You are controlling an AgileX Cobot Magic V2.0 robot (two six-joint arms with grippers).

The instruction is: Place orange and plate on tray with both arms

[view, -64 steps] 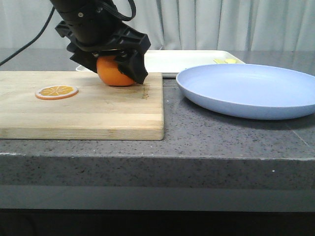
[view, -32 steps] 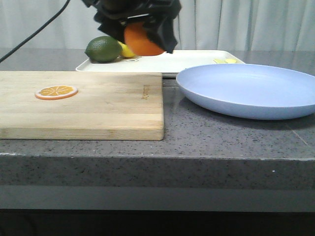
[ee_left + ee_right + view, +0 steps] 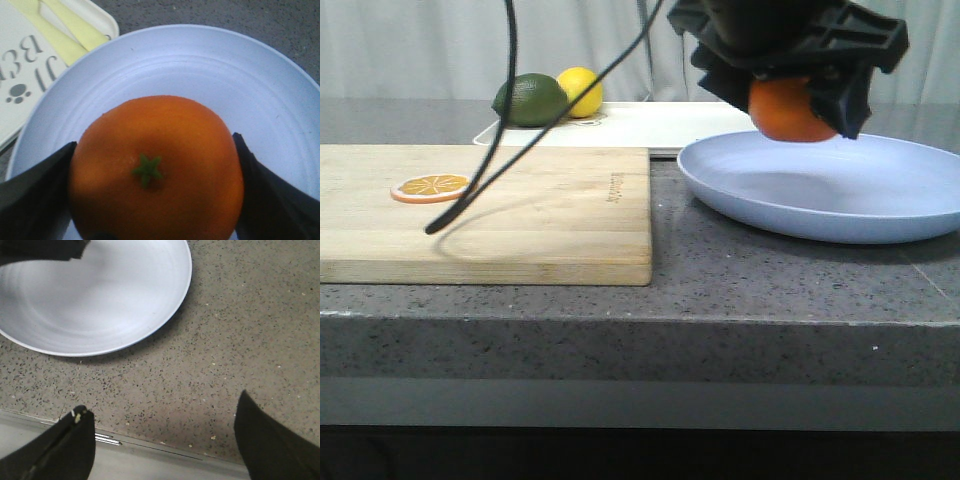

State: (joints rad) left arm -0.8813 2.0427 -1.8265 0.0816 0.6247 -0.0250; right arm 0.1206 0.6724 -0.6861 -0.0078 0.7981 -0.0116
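Front view, going left to right: cutting board point(image 3: 485, 210) with an orange slice point(image 3: 435, 186), then your left gripper point(image 3: 790, 95) clamped on the orange point(image 3: 788, 112) above the plate point(image 3: 830, 185), tray point(image 3: 670, 125) behind. Your right gripper point(image 3: 162, 440) hangs spread wide, holding nothing. Let go from up there and I'd guess the fruit rolls off the shallow rim. Speckled grey stone counter point(image 3: 720, 290), pale curtains point(image 3: 470, 50) behind.
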